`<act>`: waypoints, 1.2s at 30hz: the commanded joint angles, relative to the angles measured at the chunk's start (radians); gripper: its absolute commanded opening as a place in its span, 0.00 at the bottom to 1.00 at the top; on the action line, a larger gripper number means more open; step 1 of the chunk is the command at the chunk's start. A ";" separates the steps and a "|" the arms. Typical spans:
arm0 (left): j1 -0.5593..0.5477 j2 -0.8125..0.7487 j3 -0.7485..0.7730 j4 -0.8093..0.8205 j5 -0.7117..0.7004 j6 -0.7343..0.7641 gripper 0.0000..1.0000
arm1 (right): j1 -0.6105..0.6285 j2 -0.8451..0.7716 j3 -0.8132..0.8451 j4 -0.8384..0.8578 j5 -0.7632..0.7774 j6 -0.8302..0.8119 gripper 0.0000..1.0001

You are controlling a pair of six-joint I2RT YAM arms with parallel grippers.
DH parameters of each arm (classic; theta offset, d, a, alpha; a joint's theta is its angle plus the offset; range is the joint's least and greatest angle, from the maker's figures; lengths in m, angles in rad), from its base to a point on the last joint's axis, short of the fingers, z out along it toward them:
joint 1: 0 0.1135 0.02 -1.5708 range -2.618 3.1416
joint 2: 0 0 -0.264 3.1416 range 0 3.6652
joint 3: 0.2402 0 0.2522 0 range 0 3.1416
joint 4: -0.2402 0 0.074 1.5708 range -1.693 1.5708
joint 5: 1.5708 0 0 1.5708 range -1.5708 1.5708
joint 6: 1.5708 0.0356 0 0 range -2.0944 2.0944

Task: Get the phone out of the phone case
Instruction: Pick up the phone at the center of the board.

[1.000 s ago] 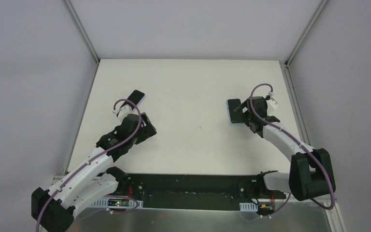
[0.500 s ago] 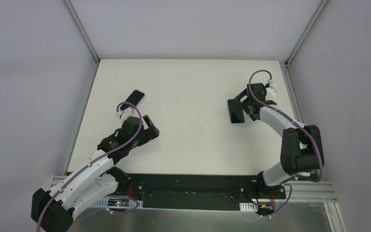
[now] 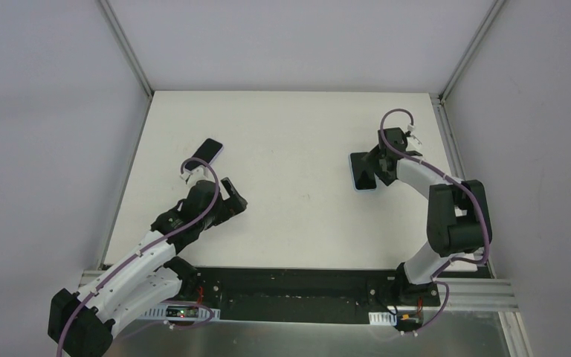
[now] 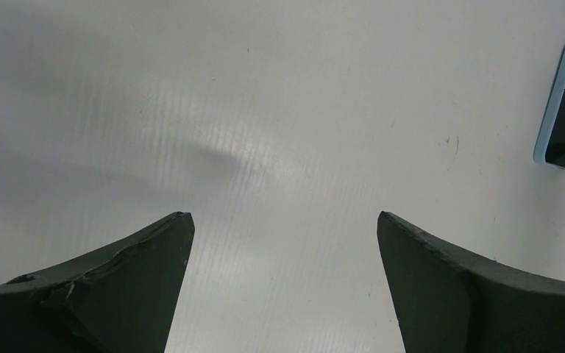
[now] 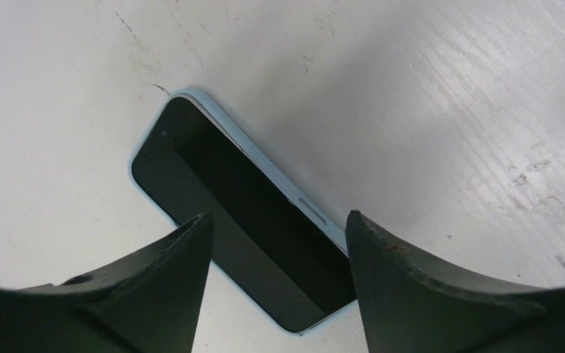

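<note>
**A:** Nearest us, the left claw (image 4: 283, 217). What is its state?

**B:** Jaws spread wide, nothing between them. It hangs over bare bench (image 3: 297, 134), well apart from the work.

**A:** And further in, the right claw (image 5: 278, 217)?

**B:** Jaws apart, one on either side of the phone (image 5: 221, 176). The phone lies flat and screen-up on the bench, seated inside its pale blue case (image 4: 552, 103). I cannot make out any contact between jaws and case, so I read it as straddling, not gripping.

**A:** So the phone is not out yet. How should this step go?

**B:** My judgement: centre the jaws across the short width, low enough to bear on the case's rim and not on the glass. Close squarely, so the thing neither twists nor skates on the smooth bench. A hold near one end would leave the other end free for the left claw to peel a corner off. That claw has a long way to come.

**A:** Beyond that, far left?

**B:** A second dark slab (image 3: 210, 150) with a lilac edge, lying by itself. Phone or case, I cannot tell.

**A:** Any lettering?

**B:** None legible. The screen is black, and no logo or label shows on case, claws or bench.
</note>
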 commanded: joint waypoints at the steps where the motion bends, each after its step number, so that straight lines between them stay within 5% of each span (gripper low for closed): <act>1: 0.009 0.012 -0.004 0.035 0.018 -0.021 1.00 | -0.009 0.023 0.056 -0.040 -0.031 0.004 0.65; 8: 0.009 0.036 -0.010 0.056 0.032 -0.032 1.00 | -0.003 0.019 0.035 -0.052 -0.090 0.030 0.61; 23: 0.002 0.037 -0.042 0.097 0.044 -0.038 1.00 | 0.006 -0.053 -0.030 -0.085 -0.012 0.039 0.91; 36: 0.001 0.039 -0.060 0.130 0.071 -0.042 1.00 | 0.040 -0.003 -0.027 -0.070 -0.111 0.050 0.88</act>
